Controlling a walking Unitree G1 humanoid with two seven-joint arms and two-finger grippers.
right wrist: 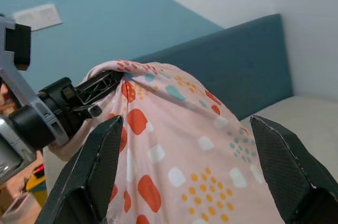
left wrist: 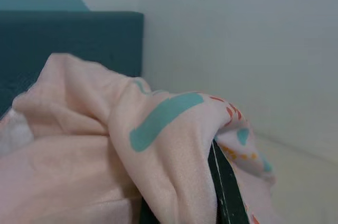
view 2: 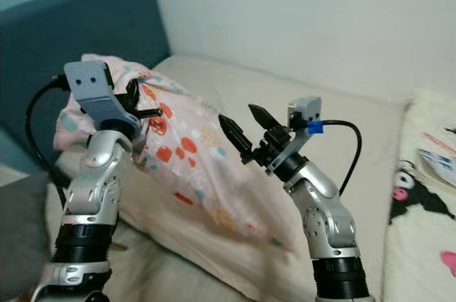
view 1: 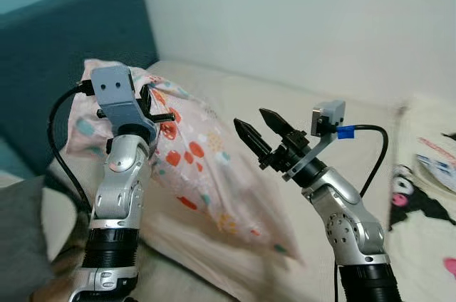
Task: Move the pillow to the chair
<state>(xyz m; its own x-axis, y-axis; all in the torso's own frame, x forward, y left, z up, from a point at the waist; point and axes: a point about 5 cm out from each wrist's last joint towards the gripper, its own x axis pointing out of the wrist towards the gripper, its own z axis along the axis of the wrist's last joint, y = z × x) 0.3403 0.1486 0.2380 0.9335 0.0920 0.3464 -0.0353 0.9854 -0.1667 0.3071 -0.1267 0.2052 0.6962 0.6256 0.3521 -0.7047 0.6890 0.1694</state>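
Free room and blocks around the lifted pillow

Bare cream bed (view 1: 313,113) at centre lies open; the teal headboard (view 1: 64,45) walls upper left, the pillow (view 1: 206,167) fills centre-left between left tool (view 1: 153,106) and right tool (view 1: 261,131).

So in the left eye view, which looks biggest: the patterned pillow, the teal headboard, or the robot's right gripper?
Largest to smallest as they look there:
1. Pillow and headboard: too alike to rank.
2. Right gripper, open beside the pillow, clearly smallest though nearer the camera.
The left gripper is shut on the pillow.
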